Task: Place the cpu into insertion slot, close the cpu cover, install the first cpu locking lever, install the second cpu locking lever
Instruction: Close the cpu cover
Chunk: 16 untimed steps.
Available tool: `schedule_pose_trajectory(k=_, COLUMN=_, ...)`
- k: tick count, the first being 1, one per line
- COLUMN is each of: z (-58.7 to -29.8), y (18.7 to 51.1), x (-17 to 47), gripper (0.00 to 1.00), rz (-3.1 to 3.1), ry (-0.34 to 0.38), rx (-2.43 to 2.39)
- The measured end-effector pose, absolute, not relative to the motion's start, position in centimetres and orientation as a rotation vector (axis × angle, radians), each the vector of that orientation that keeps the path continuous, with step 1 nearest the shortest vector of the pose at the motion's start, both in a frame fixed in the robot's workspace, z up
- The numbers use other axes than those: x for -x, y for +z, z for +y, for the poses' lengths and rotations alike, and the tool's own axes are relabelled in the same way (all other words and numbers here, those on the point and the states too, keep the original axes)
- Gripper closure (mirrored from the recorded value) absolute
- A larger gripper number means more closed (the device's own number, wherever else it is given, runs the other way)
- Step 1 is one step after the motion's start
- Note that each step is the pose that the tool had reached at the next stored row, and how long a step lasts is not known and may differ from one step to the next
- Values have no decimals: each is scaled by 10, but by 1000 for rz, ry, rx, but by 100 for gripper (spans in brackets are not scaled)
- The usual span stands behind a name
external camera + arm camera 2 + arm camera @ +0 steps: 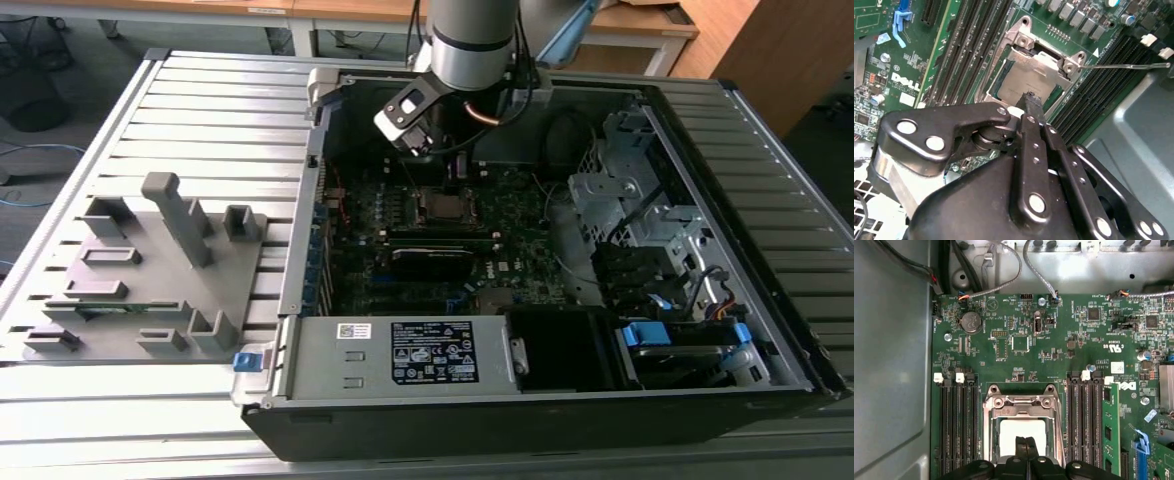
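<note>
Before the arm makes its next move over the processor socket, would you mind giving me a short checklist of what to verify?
1. cpu lying flat inside the frame: ok.
2. cpu cover down around the cpu: ok, as far as it looks.
3. locking lever latched: not ok; it juts out over the memory slots.
4. Other locking lever latched: cannot tell.
5. gripper empty: ok; it is shut, holds nothing, and its tip is over the cpu's edge.
6. Tip touching the cpu: cannot tell.
</note>
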<state>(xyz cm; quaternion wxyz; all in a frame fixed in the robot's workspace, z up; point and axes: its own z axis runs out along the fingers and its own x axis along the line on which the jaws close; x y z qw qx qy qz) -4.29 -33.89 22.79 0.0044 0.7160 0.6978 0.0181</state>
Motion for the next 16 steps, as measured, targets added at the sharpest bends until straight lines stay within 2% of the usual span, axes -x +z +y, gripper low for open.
schedule_pose_trajectory(k=16, z=-339, y=227, x=43, gripper=89, rz=2321, ry=58, rx=-2107)
